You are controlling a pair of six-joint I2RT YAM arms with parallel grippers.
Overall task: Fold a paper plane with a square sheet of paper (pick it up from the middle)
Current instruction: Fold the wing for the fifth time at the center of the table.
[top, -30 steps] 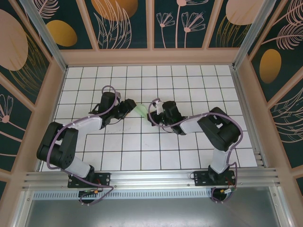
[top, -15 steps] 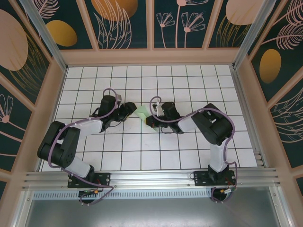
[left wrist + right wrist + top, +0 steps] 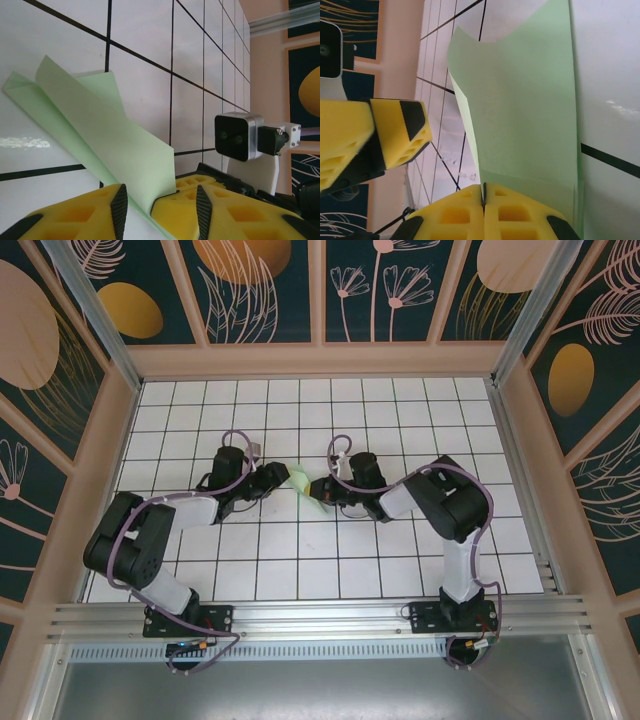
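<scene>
Top external view: the left tool has edged rightward across the white gridded desk and its jaws have narrowed. Less now shows of the thin, pale mint-green sheet of paper, creased into a long narrow strip, between it and the right tool. That looks like a second grip being taken for the next fold. Left wrist view adds what the overhead cannot: a raised paper flap stands between yellow foam pads that are apart, not yet pinching. Right wrist view shows its own pads pressed together on the sheet's near edge.
</scene>
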